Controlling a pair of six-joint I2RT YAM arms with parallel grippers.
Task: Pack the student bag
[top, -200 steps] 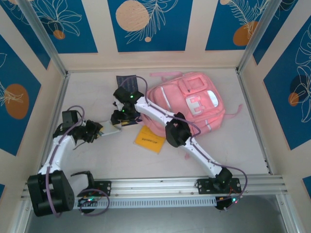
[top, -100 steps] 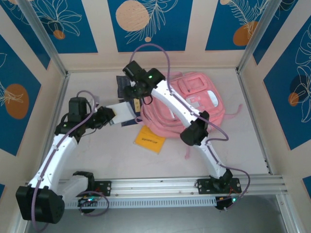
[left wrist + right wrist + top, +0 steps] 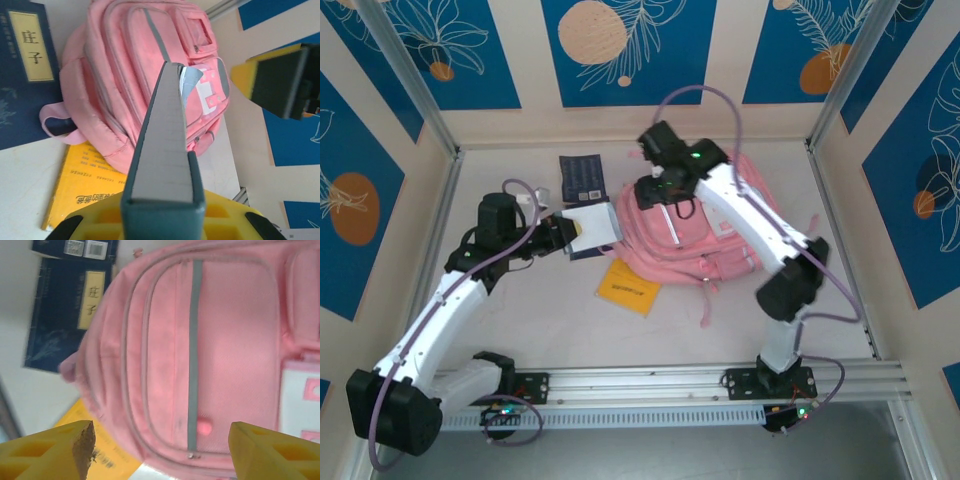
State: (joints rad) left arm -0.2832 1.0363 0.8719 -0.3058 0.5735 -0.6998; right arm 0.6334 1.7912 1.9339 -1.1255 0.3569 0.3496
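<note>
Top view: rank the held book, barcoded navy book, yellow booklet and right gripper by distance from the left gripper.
1. Held book, in the left gripper's grip.
2. Barcoded navy book, just behind.
3. Yellow booklet, near-right.
4. Right gripper, farther right, over the bag.

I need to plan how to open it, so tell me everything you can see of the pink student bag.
The student bag is a soft pink fabric backpack lying flat, front up, on the table. It has stacked front pockets with curved zip lines, grey strips, a white patch and pink straps. Its carry loop lies by the dark blue book; a yellow booklet lies against its edge. The open right gripper hangs over it. The left gripper holds a pale book nearby.
</note>
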